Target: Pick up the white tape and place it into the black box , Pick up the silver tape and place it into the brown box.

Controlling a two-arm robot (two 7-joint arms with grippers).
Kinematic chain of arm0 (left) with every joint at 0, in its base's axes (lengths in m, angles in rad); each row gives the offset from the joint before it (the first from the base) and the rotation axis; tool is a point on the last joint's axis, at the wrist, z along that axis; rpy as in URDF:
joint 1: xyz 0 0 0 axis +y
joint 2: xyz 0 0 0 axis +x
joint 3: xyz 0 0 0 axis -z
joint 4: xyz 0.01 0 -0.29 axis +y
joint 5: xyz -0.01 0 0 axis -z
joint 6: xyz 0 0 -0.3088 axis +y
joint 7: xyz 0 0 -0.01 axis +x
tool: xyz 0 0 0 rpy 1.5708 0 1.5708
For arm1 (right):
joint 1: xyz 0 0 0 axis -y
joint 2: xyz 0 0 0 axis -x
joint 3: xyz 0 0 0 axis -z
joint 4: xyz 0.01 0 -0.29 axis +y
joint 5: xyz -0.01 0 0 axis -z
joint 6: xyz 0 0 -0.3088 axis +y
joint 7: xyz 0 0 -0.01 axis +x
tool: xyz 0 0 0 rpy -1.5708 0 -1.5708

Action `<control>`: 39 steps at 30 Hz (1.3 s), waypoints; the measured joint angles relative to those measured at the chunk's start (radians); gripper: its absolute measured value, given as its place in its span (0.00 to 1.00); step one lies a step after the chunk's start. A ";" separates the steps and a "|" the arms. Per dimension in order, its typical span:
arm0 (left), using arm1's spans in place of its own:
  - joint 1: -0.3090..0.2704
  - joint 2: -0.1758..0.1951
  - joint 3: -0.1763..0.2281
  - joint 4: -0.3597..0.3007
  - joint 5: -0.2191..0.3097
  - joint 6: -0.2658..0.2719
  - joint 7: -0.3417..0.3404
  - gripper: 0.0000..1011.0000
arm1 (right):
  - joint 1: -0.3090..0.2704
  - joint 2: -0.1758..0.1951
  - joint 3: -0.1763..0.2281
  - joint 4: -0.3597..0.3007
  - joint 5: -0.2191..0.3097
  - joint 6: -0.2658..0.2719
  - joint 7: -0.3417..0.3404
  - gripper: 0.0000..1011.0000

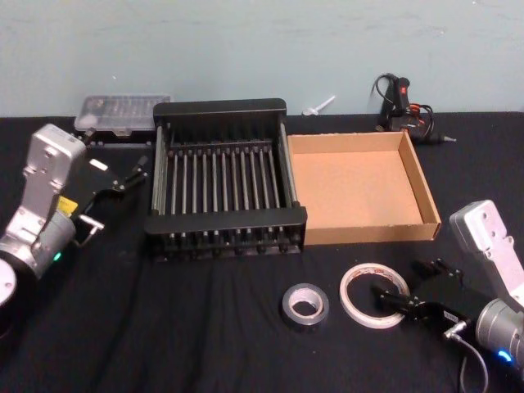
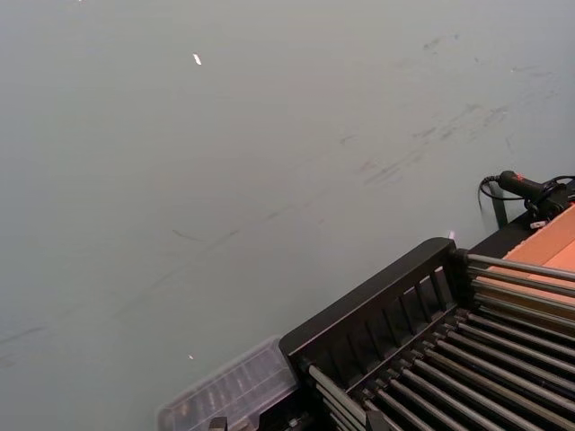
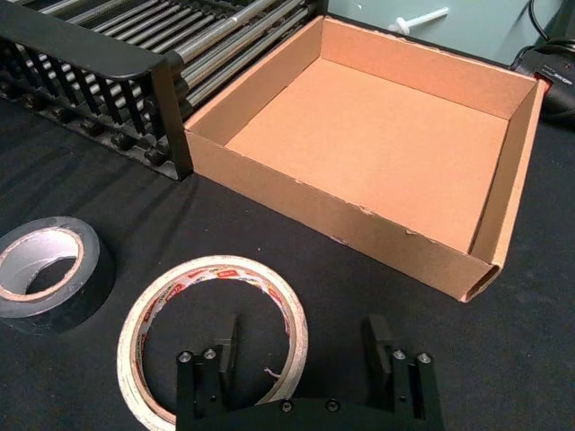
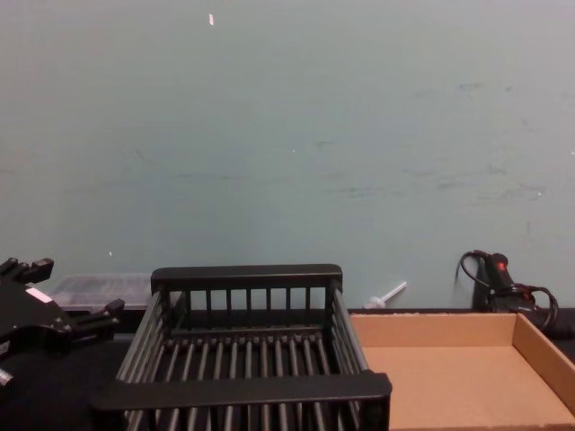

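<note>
White tape: near right; my right gripper straddles its rim, jaws wide, empty.
Risk: rim slipping as I close.

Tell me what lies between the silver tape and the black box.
Nothing: in the head view, only bare black tablecloth separates the silver tape from the black box.

Both arms end in pale silver-grey, boxy metal wrist housings joined to rounded grey cylinders, each cylinder showing a small lit dot, green on the left and blue on the right. The black, angular left gripper carries a white label and sits beside a yellow sticker on the wrist. The black right gripper has two flat, slab-like fingers, small silver screws along its body, and a grey cable looping below its wrist.
</note>
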 joint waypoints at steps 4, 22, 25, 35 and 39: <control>0.000 0.000 0.000 0.000 0.000 0.000 0.000 0.99 | 0.000 0.000 0.000 0.000 0.000 0.000 0.000 0.85; 0.000 0.000 0.000 0.000 0.000 0.000 0.000 0.99 | 0.000 0.001 -0.001 0.000 0.002 -0.002 -0.001 0.30; 0.000 0.000 0.000 0.000 0.000 0.000 0.000 0.99 | 0.000 0.001 -0.001 0.000 0.002 -0.002 -0.001 0.19; 0.000 0.000 0.000 0.000 0.000 0.000 0.000 0.99 | 0.000 0.001 -0.001 0.000 0.002 -0.002 -0.001 0.08; 0.000 0.000 0.000 0.000 0.000 0.000 0.000 0.99 | 0.000 0.001 -0.001 0.000 0.002 -0.002 -0.001 0.08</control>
